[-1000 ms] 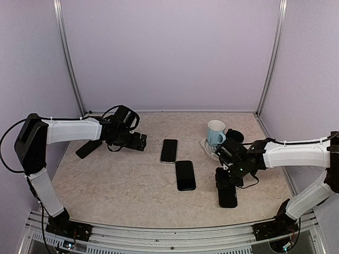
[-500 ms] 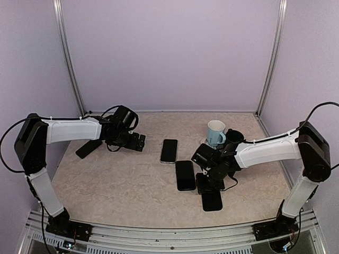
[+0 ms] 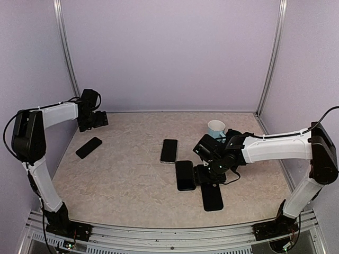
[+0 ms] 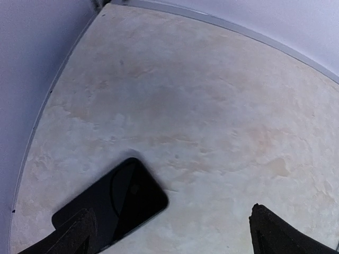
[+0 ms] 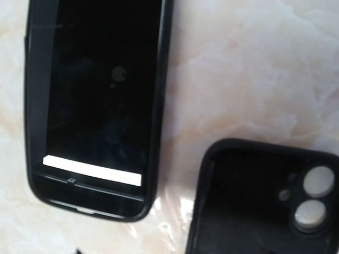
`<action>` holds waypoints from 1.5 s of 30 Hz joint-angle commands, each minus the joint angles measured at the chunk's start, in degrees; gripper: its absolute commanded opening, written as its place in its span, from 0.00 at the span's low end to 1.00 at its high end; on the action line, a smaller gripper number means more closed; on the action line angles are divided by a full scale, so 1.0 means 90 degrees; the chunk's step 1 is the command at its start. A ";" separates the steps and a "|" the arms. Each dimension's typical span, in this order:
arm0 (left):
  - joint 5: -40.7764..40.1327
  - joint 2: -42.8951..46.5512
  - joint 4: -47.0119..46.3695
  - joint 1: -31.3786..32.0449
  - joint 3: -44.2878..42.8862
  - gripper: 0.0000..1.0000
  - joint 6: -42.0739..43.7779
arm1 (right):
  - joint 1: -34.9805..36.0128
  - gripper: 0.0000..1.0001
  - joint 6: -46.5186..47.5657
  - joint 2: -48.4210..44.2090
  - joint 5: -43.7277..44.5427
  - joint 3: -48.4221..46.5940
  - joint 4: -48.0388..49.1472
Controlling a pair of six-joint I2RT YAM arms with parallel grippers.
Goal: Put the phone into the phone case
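Phone case (image 3: 212, 197): black, rounded corners, raised rim, two pale round openings at its camera corner; lies flat on the marbled table (image 3: 132, 180) at 5 o'clock. Right gripper (image 3: 204, 177): over the case's far end, jaws parted, grasping nothing. Phone (image 3: 185, 175): black slab, glossy dark screen, thin white strip near one end; flat at the case's 10 o'clock, just beside it, not touching. Second phone (image 3: 169, 151): dark, at the first's 11 o'clock. Mug (image 3: 215, 128): pale, table's 2 o'clock. Third phone (image 3: 88, 147): 9 o'clock. Left gripper (image 3: 99, 119): 10 o'clock, above the table, jaws spread wide, holding nothing.
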State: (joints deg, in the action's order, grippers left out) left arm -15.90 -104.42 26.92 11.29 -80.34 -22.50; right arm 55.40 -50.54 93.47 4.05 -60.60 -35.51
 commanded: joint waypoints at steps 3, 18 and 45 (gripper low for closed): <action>-0.0171 -0.0543 0.0713 -0.0668 -0.0267 0.99 -0.0521 | 0.0022 0.71 0.0292 -0.0158 0.0159 0.0021 -0.0056; -0.0209 -0.1077 0.0975 -0.1173 -0.0160 0.99 -0.1181 | 0.0017 0.71 0.0439 -0.0189 0.0136 0.0011 -0.0003; 0.1038 -0.0660 0.0363 -0.1310 0.1343 0.91 -0.1486 | 0.0026 0.71 0.0557 -0.0204 0.0218 0.0053 -0.0129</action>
State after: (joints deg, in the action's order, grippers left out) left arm -9.87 -111.53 28.71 -3.75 -71.79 -36.82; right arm 55.40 -46.04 93.41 5.06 -60.58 -35.73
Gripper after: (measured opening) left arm 0.920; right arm 0.708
